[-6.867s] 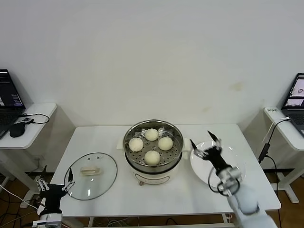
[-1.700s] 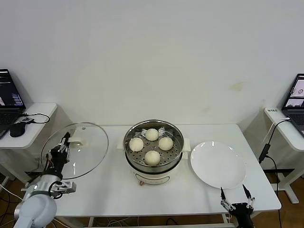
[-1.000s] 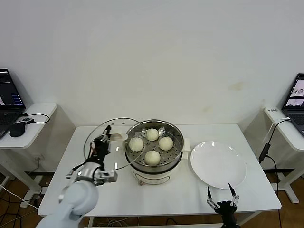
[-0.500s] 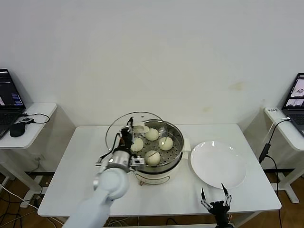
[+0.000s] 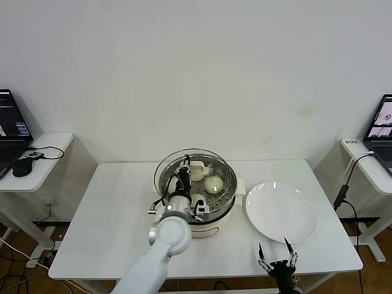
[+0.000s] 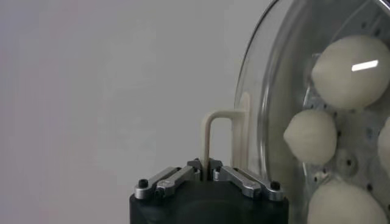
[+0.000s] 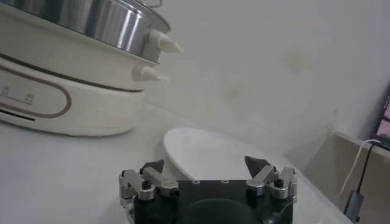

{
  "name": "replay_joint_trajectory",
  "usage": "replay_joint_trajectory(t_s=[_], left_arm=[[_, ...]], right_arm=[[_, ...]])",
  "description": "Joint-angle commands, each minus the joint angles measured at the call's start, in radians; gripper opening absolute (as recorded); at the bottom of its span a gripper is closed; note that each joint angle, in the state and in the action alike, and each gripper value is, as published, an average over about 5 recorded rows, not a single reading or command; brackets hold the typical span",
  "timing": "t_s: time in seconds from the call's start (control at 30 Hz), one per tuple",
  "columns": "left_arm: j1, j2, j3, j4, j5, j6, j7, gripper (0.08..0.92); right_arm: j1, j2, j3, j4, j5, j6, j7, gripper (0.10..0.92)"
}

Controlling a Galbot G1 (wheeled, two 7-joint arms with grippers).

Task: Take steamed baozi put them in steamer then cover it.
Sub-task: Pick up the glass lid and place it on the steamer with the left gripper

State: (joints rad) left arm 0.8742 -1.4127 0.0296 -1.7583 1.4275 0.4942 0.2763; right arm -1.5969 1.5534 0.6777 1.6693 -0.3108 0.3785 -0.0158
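Note:
The steamer (image 5: 223, 205), a shiny steel pot on a cream-white base, stands mid-table. My left gripper (image 5: 184, 169) is shut on the cream-white handle (image 6: 216, 137) of the cover (image 5: 211, 160). It holds the glass lid tilted over nearly the whole pot. Steamed baozi lie on the perforated tray. One baozi (image 5: 212, 184) shows plainly; others are partly hidden behind my arm. Four baozi (image 6: 350, 70) show through the glass (image 6: 274, 91) in the left wrist view. My right gripper (image 5: 277, 263) hangs open and empty at the table's front edge, near the plate.
A flat white plate (image 5: 280, 211) lies right of the steamer, and in the right wrist view the plate (image 7: 213, 152) sits just beyond my open right gripper (image 7: 207, 165). Side desks carry a left laptop (image 5: 12, 125) and a right laptop (image 5: 383, 122). The white table (image 5: 110, 214) is bare on the left.
My left gripper has carried the cover to the right, from beside the steamer's left rim to over the pot. The right gripper has come down from over the plate to the table's front edge.

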Motion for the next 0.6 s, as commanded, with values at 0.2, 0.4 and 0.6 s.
replay_joint_trajectory(t_s=[0.2,0.4,0.6], left_arm=[[0.012,-0.069,0.003,0.064,0.085,-0.016,-0.007,0.148],[0.016,-0.070,-0.004,0.072,0.081,-0.022,-0.014,0.148],[0.015,-0.077,-0.006,0.082,0.074,-0.024,-0.020,0.148]], right_arm=[[0.003,0.001,-0.011,-0.010,-0.009,0.004,0.002,0.823],[-0.002,0.001,-0.008,-0.012,-0.014,0.008,0.001,0.823],[-0.005,0.002,-0.010,-0.011,-0.018,0.010,0.001,0.823]])
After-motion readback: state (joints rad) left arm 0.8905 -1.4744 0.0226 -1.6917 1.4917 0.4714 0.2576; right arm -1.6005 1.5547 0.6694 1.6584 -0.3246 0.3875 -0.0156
